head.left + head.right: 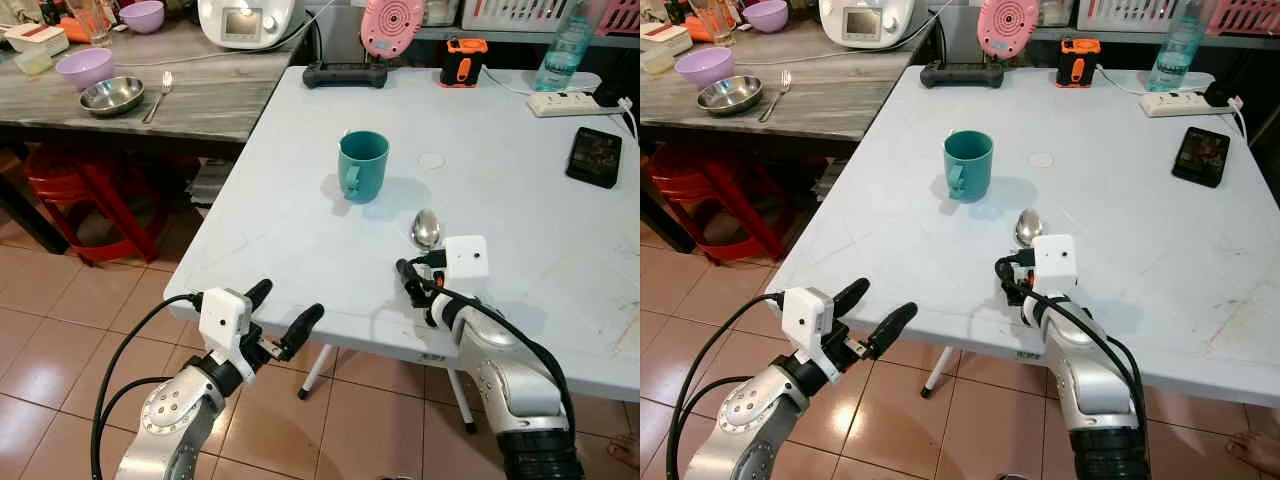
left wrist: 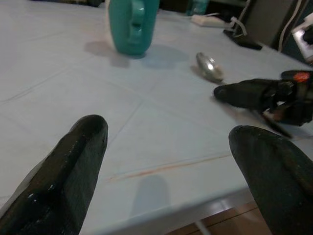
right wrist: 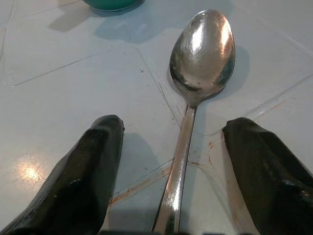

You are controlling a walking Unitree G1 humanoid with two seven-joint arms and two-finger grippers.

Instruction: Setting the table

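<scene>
Nearest the camera, the left gripper (image 1: 282,313) hovers just off the near edge of the white plastic surface (image 1: 520,210), over the tiled floor. Its jaws stand wide apart and hold nothing. It looks parked there, clear of the work, its fingers pointed across the surface toward the other arm.

The right gripper (image 3: 171,166) is low over the surface near its near edge. Its two black fingers (image 3: 93,166) are spread to either side of the handle of a shiny steel spoon (image 3: 201,51) without gripping it. The spoon lies flat, its bowl pointing to the far side and its handle running back between the fingers. I judge the jaws to be set this way so that closing them would catch the thin handle from both sides, or else they have just let it lie. The pictures do not settle which.

A teal ceramic mug (image 1: 361,165) stands upright a little beyond and to the left of the spoon's bowl, apart from it, its handle turned to the near-left. Mug and spoon lying close together read as one place setting taking shape.

On the far right lie a black phone (image 1: 594,156) and a white power strip (image 1: 570,102). On the grey wooden counter (image 1: 220,95) far left sit a steel bowl (image 1: 111,96), a lilac bowl (image 1: 85,67) and a fork (image 1: 159,94), perhaps the supply for further settings.
</scene>
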